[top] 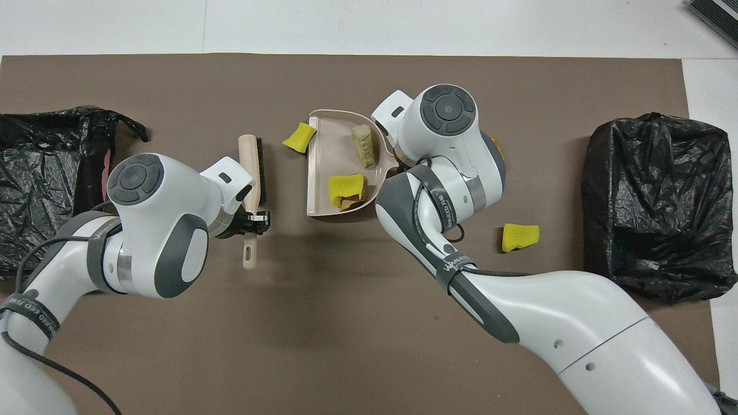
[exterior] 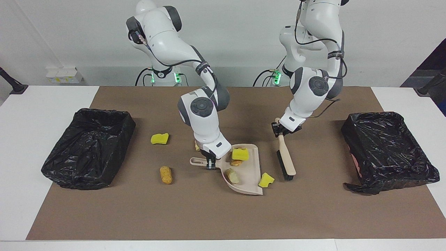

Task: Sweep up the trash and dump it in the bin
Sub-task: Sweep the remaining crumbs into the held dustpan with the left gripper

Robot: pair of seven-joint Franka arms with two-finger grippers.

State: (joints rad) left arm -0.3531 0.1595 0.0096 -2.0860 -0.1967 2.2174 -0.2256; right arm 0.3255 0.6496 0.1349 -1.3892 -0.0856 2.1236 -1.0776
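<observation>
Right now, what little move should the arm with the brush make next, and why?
Probably swing the brush, held in the left tool, toward the dustpan. A yellow sponge scrap lies at the pan's open edge, between brush and pan, not yet inside.

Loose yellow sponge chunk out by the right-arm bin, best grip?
Take the yellow sponge chunk from straight above, claw across its short width. It lies flat on the mat with bare mat all round, and it sits low, so a sideways approach would scrape the mat.

Brown mat (exterior: 209, 216); white table (exterior: 35, 104)
</observation>
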